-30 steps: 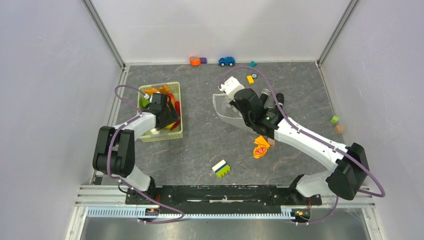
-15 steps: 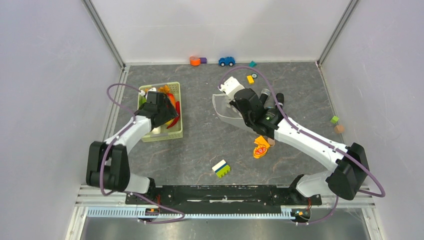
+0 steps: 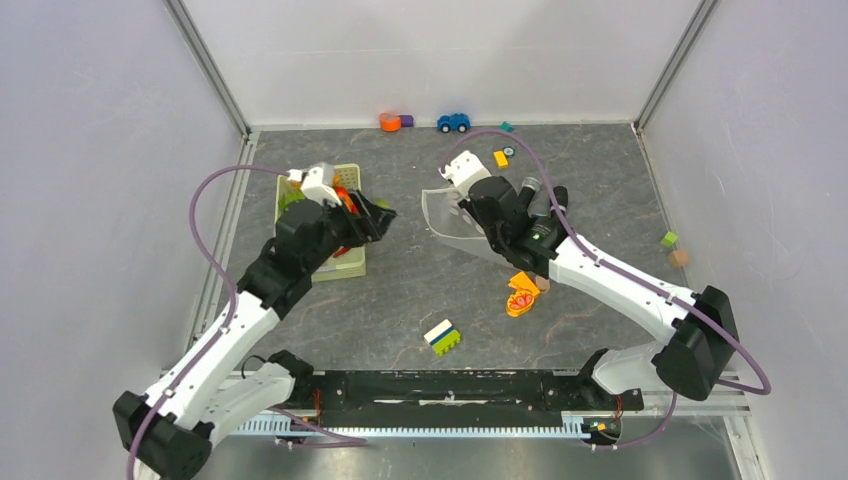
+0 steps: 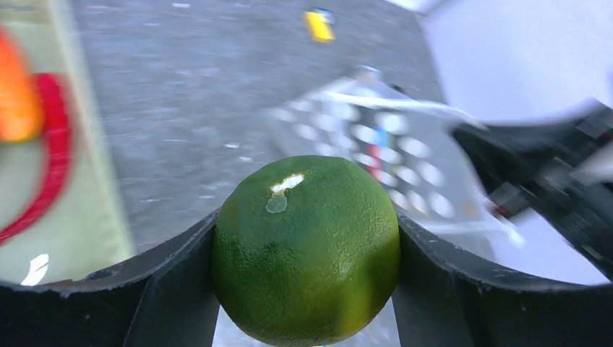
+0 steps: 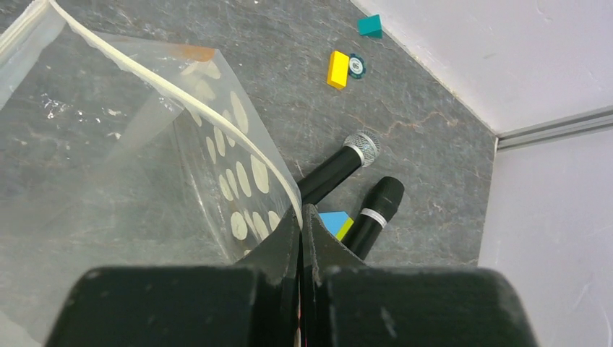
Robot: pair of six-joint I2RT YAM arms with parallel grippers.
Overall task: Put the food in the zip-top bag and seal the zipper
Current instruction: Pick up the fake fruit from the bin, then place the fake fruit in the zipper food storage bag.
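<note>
Working near to far. At the near edge of the table [image 3: 400, 300] a stacked building block [image 3: 442, 337] sat alone ahead of the base rail. The orange-and-red lumpy toy [image 3: 521, 293] lay just beyond it, beside the right forearm. Neither is food, so I treated both as leave-alone.

Mid-table, left side: the left gripper [image 3: 372, 215] was clamped on the green fruit [image 4: 306, 249], jaws wide round its middle and the fruit seated deep between them. Looked a secure hold. It hung over the right rim of the basket [image 3: 352, 265], pointing across at the bag. The rest of the food was in the basket. My wrist view showed the red chili [image 4: 50, 166] and an orange piece, both blurred.

Mid-table, right of centre: the right gripper [image 5: 300, 217] was pressed fully together, pinching the zip-top bag [image 5: 108, 166] at the zipper [image 5: 188, 101]. That raised one lip, so the mouth gaped toward the left arm. My read: it was held that way as a funnel for the drop. I saw nothing inside the bag.

Room: bare table ran from the basket rim to the bag mouth, with no obstacle on that line. The risk was the lip itself. It is thin and floppy, and a knock from the fruit could fold it shut.

Further out, two microphones [image 5: 340, 163] lay just behind the bag. A yellow block [image 5: 337, 69] and a teal block [image 5: 370, 25] sat nearer the far edge, and a blue toy car [image 3: 453, 122] was at the far edge itself. All were off the path.
</note>
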